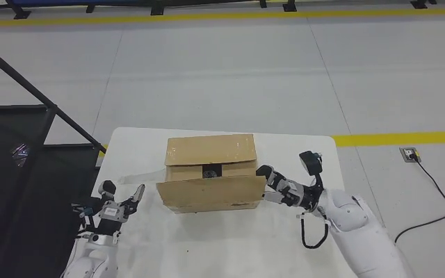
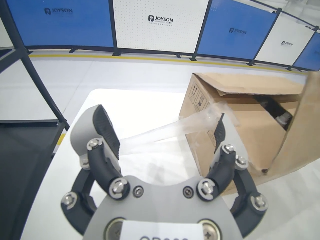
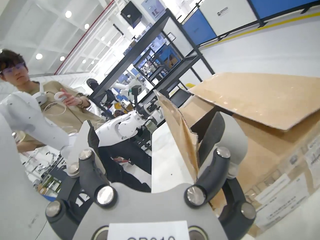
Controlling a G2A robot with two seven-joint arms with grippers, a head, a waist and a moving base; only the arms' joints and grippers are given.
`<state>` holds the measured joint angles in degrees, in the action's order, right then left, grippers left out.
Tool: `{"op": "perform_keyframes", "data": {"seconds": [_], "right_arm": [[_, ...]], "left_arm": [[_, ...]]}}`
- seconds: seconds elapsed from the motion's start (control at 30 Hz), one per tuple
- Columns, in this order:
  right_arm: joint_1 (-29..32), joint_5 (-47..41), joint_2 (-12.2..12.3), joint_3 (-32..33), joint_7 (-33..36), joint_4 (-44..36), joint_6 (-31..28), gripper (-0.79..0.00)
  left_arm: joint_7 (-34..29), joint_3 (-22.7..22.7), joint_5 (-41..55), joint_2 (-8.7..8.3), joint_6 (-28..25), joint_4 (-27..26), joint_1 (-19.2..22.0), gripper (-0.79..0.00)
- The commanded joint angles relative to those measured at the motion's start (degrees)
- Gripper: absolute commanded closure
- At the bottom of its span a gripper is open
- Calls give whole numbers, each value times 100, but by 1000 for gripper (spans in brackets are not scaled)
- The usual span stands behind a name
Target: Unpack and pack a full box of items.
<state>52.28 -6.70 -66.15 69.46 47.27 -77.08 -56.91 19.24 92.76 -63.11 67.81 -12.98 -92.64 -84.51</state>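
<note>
Brown corrugated cardboard box (image 1: 208, 174): flaps likely stiff, light; grip front flap (image 1: 208, 191) by free edge. Right tool (image 3: 155, 136) spread astride that flap; left tool (image 2: 160, 123) spread near left edge of white table (image 1: 208, 243)

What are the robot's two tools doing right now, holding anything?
Left tool: open, gripping nothing.
Right tool: open, straddling the box's front flap, not clamped.

Your right gripper (image 3: 152, 123) is spread wide at the box (image 3: 270, 146), which stands on the table (image 3: 162, 156). The near flap (image 3: 178, 128) stands edge-on between the fingers. One finger (image 3: 220, 131) lies close against the flap's inner side and the other is well apart. The far flap (image 3: 250, 96) slants over the opening.
</note>
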Motion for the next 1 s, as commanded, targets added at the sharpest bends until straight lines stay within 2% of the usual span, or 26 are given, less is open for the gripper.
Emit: {"op": "perform_keyframes", "data": {"seconds": [0.0,0.1,0.23,0.5,0.63,0.7,0.87,0.97], "right_arm": [[177,-75,107,1,128,-401,116,-785],[459,114,302,7,206,-916,194,-785],[879,778,635,-39,202,-1467,190,-785],[1107,1583,1047,-364,-93,-1657,-105,-785],[1068,1555,1129,-472,-92,-1599,-93,-785],[1015,1252,1125,-523,-195,-1591,202,-785],[915,681,1126,-514,-350,-1727,600,-785],[887,374,1129,-471,-453,-1904,818,-785]], "left_arm": [[105,60,15,-3,-65,-168,-81,-785],[248,120,-18,-15,-324,-429,-258,-785],[326,242,-350,-69,-1034,-776,-536,-785],[267,247,-1234,-151,-1825,-1004,-738,-785],[96,240,-1633,-195,-2133,-884,-712,-785],[-31,197,-1870,-222,-2330,-780,-689,-785],[-135,141,-2322,-252,-2230,-539,-628,-785],[-156,81,-2225,-261,-2381,-369,-573,-785]]}}
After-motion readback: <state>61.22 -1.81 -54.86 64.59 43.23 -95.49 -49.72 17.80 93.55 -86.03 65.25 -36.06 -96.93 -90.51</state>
